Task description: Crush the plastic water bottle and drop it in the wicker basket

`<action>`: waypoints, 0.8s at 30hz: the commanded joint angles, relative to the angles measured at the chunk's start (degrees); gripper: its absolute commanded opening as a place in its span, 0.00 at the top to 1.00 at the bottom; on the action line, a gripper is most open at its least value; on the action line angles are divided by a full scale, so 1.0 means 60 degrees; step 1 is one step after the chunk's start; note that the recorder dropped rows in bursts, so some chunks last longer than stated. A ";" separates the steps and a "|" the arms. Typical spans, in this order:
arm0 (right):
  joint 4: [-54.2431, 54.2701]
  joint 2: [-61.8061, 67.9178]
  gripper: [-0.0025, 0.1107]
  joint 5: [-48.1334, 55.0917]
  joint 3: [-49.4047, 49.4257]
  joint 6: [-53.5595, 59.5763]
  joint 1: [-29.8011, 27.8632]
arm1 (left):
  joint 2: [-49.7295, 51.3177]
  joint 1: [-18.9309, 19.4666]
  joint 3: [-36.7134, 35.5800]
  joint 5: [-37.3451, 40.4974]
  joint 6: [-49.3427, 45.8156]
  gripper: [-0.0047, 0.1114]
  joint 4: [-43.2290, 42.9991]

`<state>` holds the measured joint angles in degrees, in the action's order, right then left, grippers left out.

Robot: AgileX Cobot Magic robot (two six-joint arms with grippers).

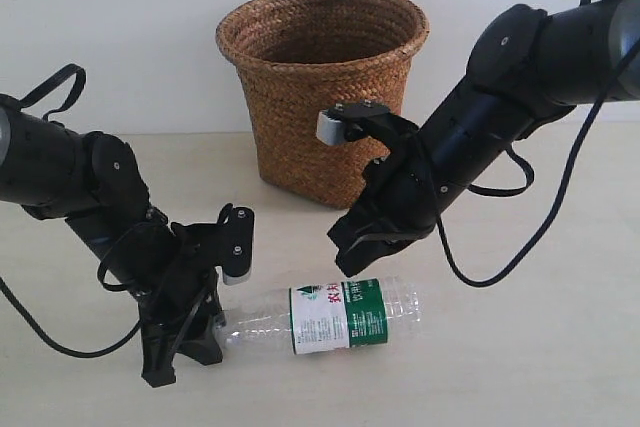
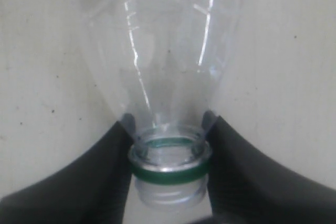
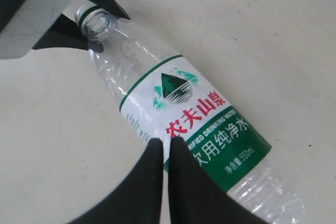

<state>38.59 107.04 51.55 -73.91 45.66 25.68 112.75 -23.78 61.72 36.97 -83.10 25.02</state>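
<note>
The plastic water bottle [image 1: 335, 317] lies on its side on the table, clear, with a green-and-white label bearing red characters. Its mouth [image 3: 98, 22] is open, with only a green ring on the neck [image 2: 169, 174] and no cap showing. My left gripper [image 1: 213, 332] is shut on the bottle's neck, one finger [image 2: 94, 171] on each side. My right gripper [image 1: 350, 263] hangs just over the label with its fingertips [image 3: 156, 148] pressed together and nothing between them. It does not touch the bottle [image 3: 194, 114]. The wicker basket [image 1: 300, 127] stands upright behind both arms.
The pale table [image 1: 560, 347] stretches to the right of the bottle and in front of it. A white wall [image 1: 130, 27] rises behind the basket. Loose black cables [image 1: 490, 267] hang from the arms. The left gripper's body [image 3: 37, 19] shows in the right wrist view.
</note>
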 commanded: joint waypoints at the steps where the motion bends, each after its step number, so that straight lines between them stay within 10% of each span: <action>1: -0.0122 0.0087 0.98 0.0088 0.0103 -0.0103 0.0022 | -0.0022 -0.0048 0.0047 0.0025 0.0165 0.92 0.0001; 24: -0.0667 0.2300 0.98 -0.0897 0.0104 -0.0570 0.0022 | -0.0022 -0.0048 0.0047 -0.0253 0.0490 0.92 0.0001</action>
<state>38.85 117.18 49.98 -74.20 42.98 25.68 112.75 -23.78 61.72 36.08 -81.23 24.55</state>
